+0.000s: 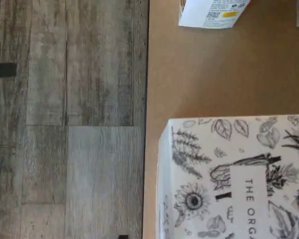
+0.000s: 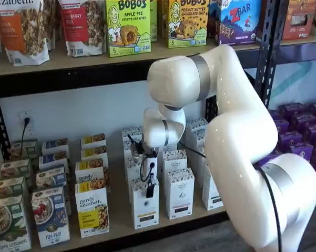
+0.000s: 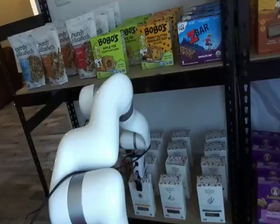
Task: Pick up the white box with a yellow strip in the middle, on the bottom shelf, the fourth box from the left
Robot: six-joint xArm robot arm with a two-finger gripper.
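- Currently the step in hand is the approach: the gripper [image 2: 149, 190] hangs in front of the upper face of the white box [image 2: 142, 210], and nothing is held.
- The white box stands upright at the front edge of the bottom shelf [image 2: 120, 218], heading its column, just beside a same-shaped carton with a dark strip [image 2: 179, 194].
- Both shelf views show the black fingers [image 3: 139, 181] small and nearly side-on. The jaws stand fully apart with no box between them.
- The wrist view shows a carton top with botanical print [image 1: 234, 179] close to the shelf's front edge, with floor [image 1: 64, 99] beyond. That is probably the target, so the tool is judged not yet centred over it.
- The next move calls for straddling the carton's 2 sides squarely and closing without nudging the neighbour.
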